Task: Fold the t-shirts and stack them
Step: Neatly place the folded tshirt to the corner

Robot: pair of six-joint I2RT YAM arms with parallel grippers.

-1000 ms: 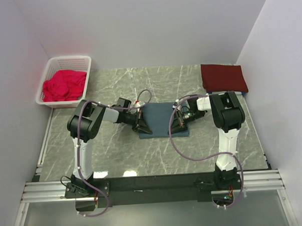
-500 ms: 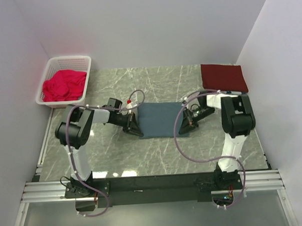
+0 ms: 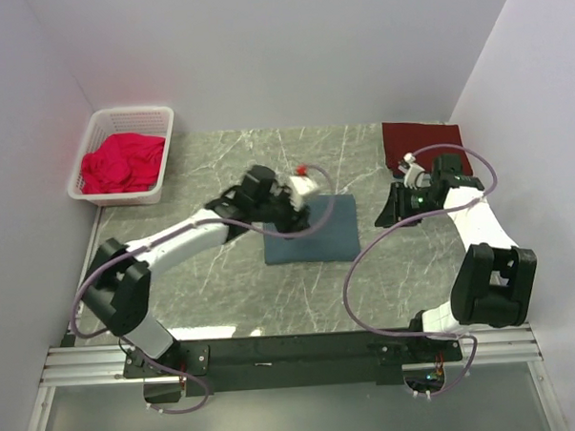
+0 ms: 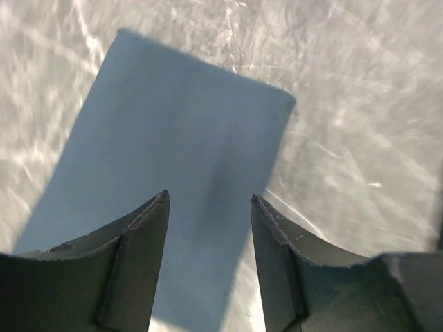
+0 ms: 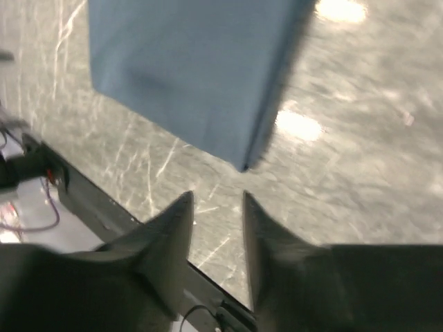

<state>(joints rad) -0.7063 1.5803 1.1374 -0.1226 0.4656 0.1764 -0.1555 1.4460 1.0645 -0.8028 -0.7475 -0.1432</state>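
Lifted away now: my left pincer (image 4: 209,197) and right pincer (image 5: 217,196) have both let go of the slate blue t-shirt (image 3: 322,231).
Both stand open and empty, the left above the shirt, the right beside its edge. It lies under them as a soft flat rectangle on the smooth marbled desk (image 3: 272,292). The fold looks finished to me; the folded maroon t-shirt (image 3: 426,145) lies beyond my right pincer.

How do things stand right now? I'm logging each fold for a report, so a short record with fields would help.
blue-grey t-shirt: folded into a rectangle, flat at the middle of the table
maroon t-shirt: folded, at the far right corner
stacked: no, the two lie apart
basket: white, far left, holds crumpled red cloth
left gripper: open, empty, raised over the blue-grey t-shirt
right gripper: open, empty, over bare table beside that shirt's right edge
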